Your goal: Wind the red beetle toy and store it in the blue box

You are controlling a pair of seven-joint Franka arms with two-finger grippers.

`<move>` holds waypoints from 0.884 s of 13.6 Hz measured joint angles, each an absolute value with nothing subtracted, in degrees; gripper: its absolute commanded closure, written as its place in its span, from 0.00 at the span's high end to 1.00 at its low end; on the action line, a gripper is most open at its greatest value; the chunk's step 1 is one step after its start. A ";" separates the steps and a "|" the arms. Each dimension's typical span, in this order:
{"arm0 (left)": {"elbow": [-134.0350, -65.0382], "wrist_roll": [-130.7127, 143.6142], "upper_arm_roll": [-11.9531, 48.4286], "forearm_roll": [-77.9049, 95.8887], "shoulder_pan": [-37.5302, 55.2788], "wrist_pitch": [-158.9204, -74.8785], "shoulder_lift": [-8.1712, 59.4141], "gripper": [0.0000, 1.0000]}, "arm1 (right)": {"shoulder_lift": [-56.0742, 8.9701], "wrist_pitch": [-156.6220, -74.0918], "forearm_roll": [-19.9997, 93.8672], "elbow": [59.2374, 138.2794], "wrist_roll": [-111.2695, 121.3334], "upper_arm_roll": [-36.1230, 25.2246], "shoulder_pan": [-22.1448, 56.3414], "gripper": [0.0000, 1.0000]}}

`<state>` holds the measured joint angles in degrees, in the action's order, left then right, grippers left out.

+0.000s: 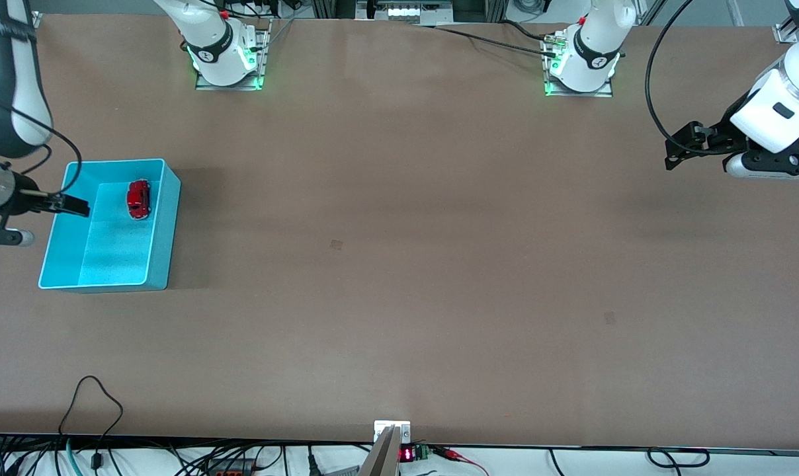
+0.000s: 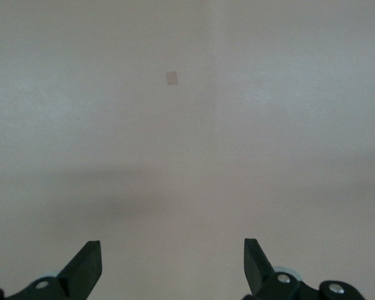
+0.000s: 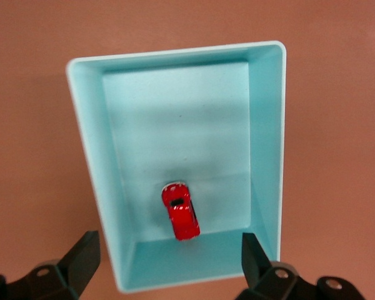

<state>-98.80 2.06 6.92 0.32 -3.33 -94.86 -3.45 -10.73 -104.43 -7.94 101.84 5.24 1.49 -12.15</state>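
Red beetle toy (image 1: 138,199) lies in blue box (image 1: 163,228); right end effector (image 3: 169,265) (left (image 2: 173,265) too) spread apart

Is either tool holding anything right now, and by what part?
Nothing is held. The red beetle toy lies on the floor of the blue box, with the right tool open above it. The left tool is open over bare table.

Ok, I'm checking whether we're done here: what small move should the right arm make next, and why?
Probably lift the right gripper straight up and away. It is open and empty over the blue box, the red beetle toy already lies on the box floor, and the left gripper waits open over bare table.
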 measured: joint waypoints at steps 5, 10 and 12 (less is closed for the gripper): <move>-98.77 2.06 6.98 0.32 -3.33 -94.76 -3.46 1.00 | -7.12 -89.77 -4.51 92.37 5.04 2.59 -8.04 1.00; -98.75 2.06 7.15 0.32 -3.33 -94.65 -3.46 1.00 | -2.26 -83.90 -4.31 91.14 4.27 -1.14 -1.97 1.00; -98.74 2.06 7.27 0.32 -3.33 -94.63 -3.46 1.00 | -1.91 -83.91 -4.30 91.15 4.28 -1.36 -1.60 1.00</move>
<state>-98.74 2.06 7.27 0.32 -3.33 -94.63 -3.46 -1.91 -83.91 -4.30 91.15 4.28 -1.36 -1.60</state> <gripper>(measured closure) 0.000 0.000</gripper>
